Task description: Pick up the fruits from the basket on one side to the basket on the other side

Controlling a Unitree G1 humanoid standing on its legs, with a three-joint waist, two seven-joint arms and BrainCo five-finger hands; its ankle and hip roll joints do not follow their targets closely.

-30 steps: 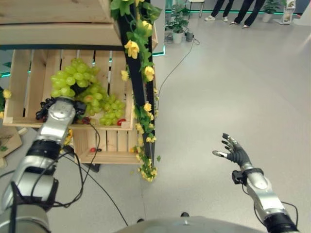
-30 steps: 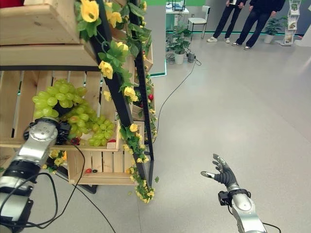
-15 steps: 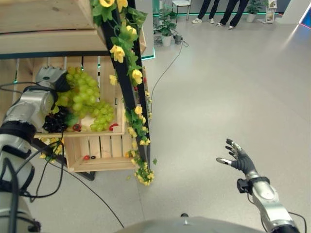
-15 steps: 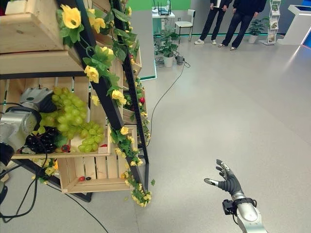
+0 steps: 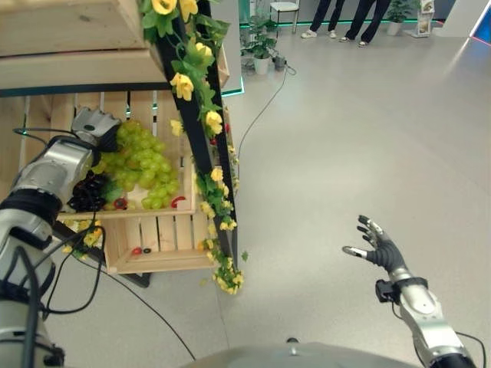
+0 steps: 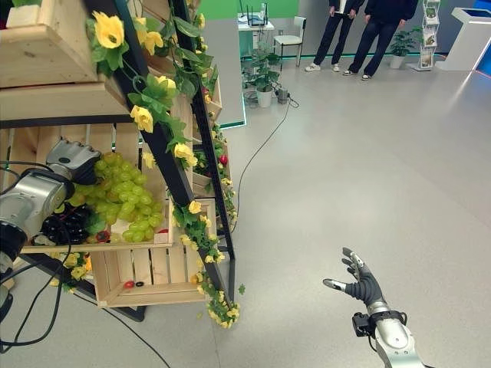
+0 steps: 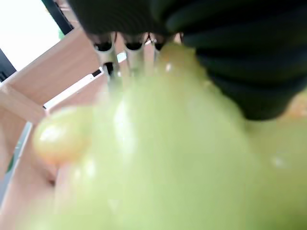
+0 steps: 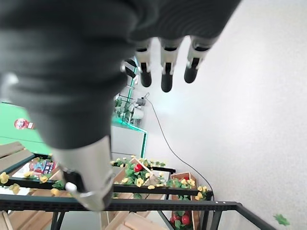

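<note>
Left hand (image 5: 93, 125) is inside the crate (image 5: 146, 208) on the wooden stand, its back at the upper edge of the grapes (image 5: 142, 165), at about 10 o'clock from the middle of the bunch. Left wrist view: green fruit pressed right up to the camera, silver fingers (image 7: 125, 57) running out past it towards the crate's back slats. Whether those fingers are closed on the bunch or not — cannot tell; their tips are hidden by the fruit.

Grapes: large green bunch, long axis slanting from the hand down towards 4 o'clock, ending near the crate's front lip. A dark bunch (image 5: 88, 193) sits at 7 o'clock from the green one, touching it. Small red bits (image 5: 178, 201) on the lip at the green bunch's lower end.

Right hand (image 5: 378, 247) is well apart, out over the bare floor at lower right, fingers spread and relaxed, holding nothing. Right wrist view shows its fingers (image 8: 166, 67) straight, floor beyond.

Judgement: the left hand is by far the nearer and the only one placed for the grapes; the fruit lies below and in front of its palm, so any grip would have to come from the top end of the bunch. Receiving basket not identifiable
</note>
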